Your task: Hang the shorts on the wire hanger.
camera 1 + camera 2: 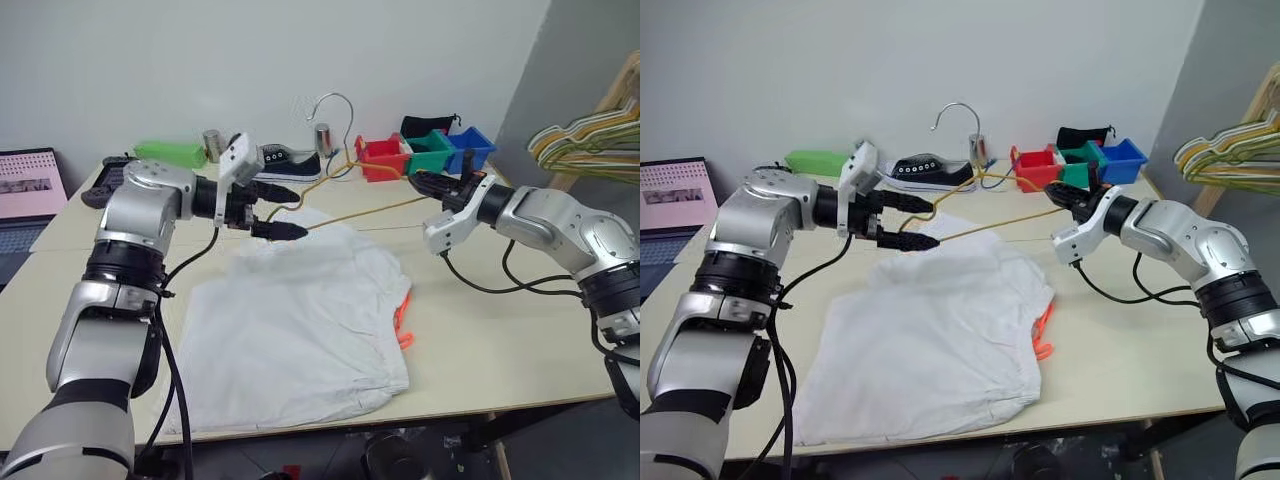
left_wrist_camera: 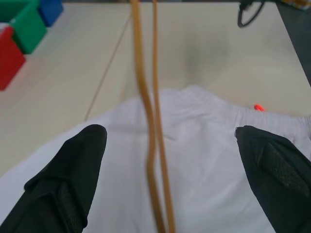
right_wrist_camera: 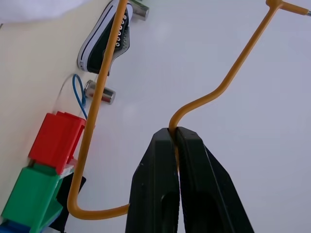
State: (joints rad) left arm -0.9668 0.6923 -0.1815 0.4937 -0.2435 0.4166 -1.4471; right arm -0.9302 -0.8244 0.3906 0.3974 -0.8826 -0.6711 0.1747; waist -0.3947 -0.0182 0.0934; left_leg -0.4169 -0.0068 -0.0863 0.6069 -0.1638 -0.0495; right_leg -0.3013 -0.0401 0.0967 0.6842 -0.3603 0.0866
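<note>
Right wrist view — wire hanger [image 3: 99,92] pinched in right end effector [image 3: 176,133].

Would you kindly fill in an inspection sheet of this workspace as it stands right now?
Surface: pale table, shorts spread across its middle.
Job's things: white shorts lying flat, orange drawstring at the edge; wire hanger held over the table above the shorts' far edge.
Clutter: black sneaker, red, green and blue bins, green block, two metal cylinders.
Grippers: left pincer open, straddling the hanger wire; right pincer shut on the wire hanger.
Cables: black cables hanging from both arms.
Surroundings: laptop far left, bunched hangers far right, plain wall.
</note>
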